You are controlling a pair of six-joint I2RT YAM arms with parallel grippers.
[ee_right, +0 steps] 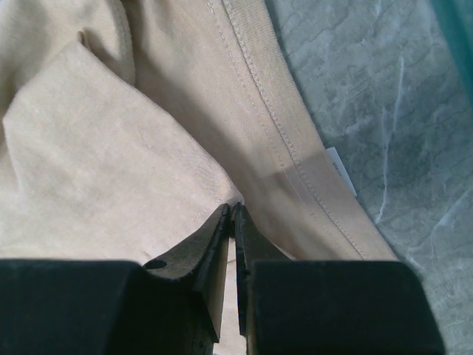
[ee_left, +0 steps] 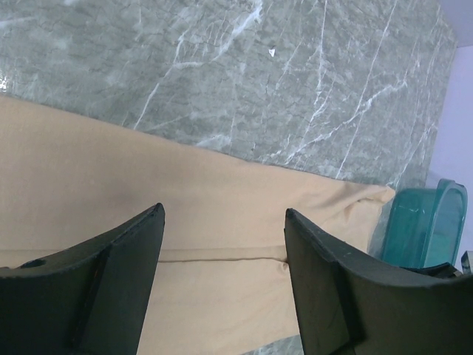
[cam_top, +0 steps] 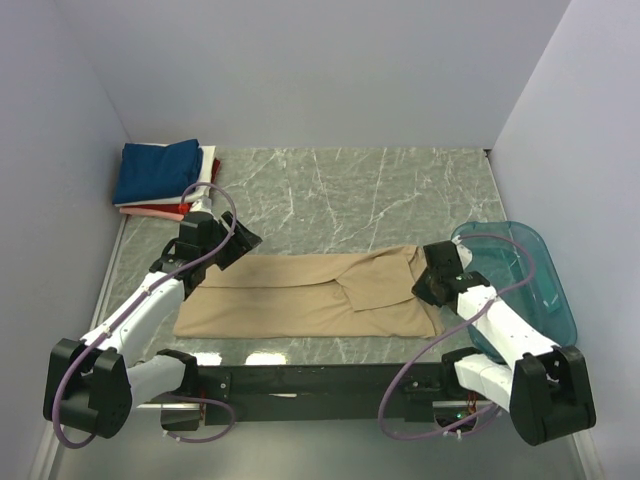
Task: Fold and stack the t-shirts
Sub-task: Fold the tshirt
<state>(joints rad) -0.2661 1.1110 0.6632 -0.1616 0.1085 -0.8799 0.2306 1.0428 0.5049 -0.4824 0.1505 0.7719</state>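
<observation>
The left hand [ee_left: 224,213] hovers wide open and empty over the tan shirt [cam_top: 300,295] on the desk [cam_top: 350,190]; the right hand [ee_right: 230,209] is nearly closed at its fold, grip unclear.

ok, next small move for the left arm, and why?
Probably lower the left gripper onto the tan shirt and pinch: it hangs open above the cloth, while the right gripper is nearly shut at a flap's edge; grip there unclear.

Robot lab cell, plain pale walls [cam_top: 330,70] boxing in a marble-look desk [cam_top: 350,190], cabled left arm [cam_top: 140,305] and right arm [cam_top: 500,325] bolted on a black rail [cam_top: 320,382]
</observation>
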